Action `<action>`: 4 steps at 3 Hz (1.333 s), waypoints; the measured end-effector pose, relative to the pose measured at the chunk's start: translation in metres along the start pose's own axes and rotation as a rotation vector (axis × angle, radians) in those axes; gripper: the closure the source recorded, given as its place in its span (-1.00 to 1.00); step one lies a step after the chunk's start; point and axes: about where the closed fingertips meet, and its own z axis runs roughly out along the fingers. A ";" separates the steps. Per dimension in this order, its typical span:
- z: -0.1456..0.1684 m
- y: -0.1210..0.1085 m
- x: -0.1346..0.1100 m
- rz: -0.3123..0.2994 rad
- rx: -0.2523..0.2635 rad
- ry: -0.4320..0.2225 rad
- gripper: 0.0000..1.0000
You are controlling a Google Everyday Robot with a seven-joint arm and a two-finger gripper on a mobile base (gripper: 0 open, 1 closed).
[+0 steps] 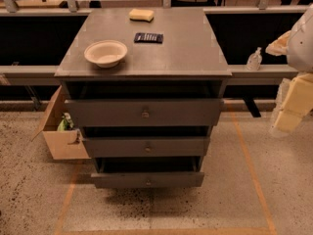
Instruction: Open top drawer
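Top drawer [145, 112] seen just below the worktop's [188, 53] front edge, bowl [105, 52] placed near the front left corner, sponge [141, 15] at the back edge, gripper [287, 120] held beyond the right edge, fully open

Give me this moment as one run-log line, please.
gripper: far right, away from cabinet | top drawer: knob untouched | on top: bowl, sponge

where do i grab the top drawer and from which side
Take the small round knob at the centre of the top drawer front, coming straight in from the front. The front is flat and otherwise bare, and the knob stands out from it, so it looks like the only hold. The end effector is off to the right of the cabinet, apart from the knob.
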 end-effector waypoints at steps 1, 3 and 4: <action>0.000 0.000 0.000 0.000 0.000 0.000 -1.00; 0.071 -0.022 -0.011 -0.010 -0.008 -0.135 -1.00; 0.126 -0.045 -0.034 -0.084 -0.019 -0.247 -1.00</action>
